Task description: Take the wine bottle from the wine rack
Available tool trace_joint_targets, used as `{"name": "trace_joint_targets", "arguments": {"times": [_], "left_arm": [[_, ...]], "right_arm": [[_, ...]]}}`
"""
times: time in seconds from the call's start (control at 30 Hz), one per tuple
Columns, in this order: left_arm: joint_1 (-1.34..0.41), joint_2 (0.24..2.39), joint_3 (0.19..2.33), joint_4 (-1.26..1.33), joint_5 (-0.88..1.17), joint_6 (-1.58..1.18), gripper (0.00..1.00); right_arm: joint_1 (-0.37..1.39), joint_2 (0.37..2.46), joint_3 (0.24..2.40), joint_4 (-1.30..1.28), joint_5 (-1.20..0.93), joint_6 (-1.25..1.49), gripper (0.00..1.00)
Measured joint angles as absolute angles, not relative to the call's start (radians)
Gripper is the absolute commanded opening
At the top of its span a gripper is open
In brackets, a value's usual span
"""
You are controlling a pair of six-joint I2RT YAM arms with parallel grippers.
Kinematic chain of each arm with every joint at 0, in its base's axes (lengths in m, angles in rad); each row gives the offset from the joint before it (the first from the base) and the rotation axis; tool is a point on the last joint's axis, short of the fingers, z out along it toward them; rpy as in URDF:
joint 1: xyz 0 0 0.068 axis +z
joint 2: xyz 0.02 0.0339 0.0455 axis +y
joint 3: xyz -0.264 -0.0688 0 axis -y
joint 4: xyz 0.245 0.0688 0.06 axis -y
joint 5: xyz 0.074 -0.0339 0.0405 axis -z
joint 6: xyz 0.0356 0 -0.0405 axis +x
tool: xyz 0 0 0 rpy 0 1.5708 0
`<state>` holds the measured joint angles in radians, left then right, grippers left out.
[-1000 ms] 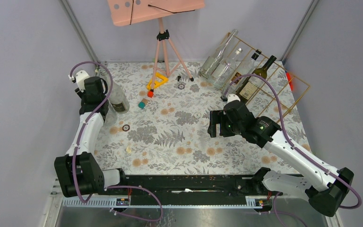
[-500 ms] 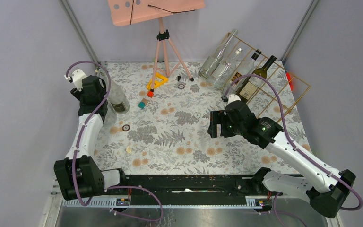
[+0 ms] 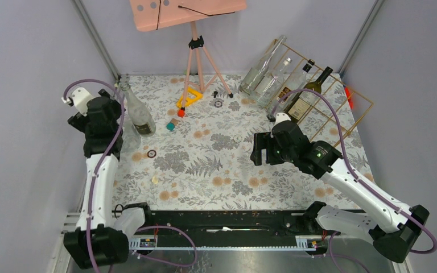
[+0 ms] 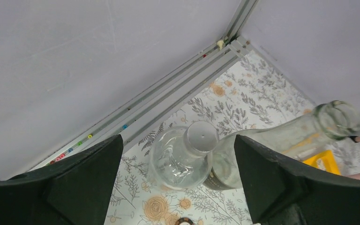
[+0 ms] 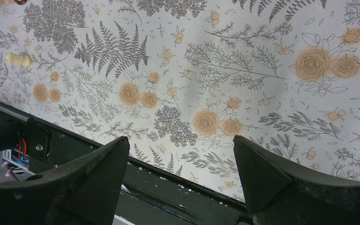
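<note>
Wine rack (image 3: 341, 111) sits tilted at upper right of top view, w/ four bottles lying in its cells: three clear, plus a dark wine bottle (image 3: 309, 94) rightmost. One clear labelled bottle (image 3: 138, 116) is off the rack, on the floral cloth (image 3: 205, 165) at upper left, just beside L arm and next to a squat clear flask (image 4: 183, 152). L gripper (image 4: 177, 154) hangs above them, jaws wide apart, nothing held. R gripper (image 5: 180, 140) is mid-table over bare cloth, jaws also spread, empty.
</note>
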<state>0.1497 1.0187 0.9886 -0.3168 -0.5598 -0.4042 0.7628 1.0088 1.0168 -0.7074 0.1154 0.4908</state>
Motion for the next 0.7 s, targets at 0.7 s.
{"name": "trace_joint_targets", "arguments": {"times": [0.7], "left_arm": [[-0.180,0.703,1.045,-0.648,-0.447,-0.442,0.99]], "right_arm": [[0.751,1.141,1.149,-0.753,0.155,0.542,0.89]]}}
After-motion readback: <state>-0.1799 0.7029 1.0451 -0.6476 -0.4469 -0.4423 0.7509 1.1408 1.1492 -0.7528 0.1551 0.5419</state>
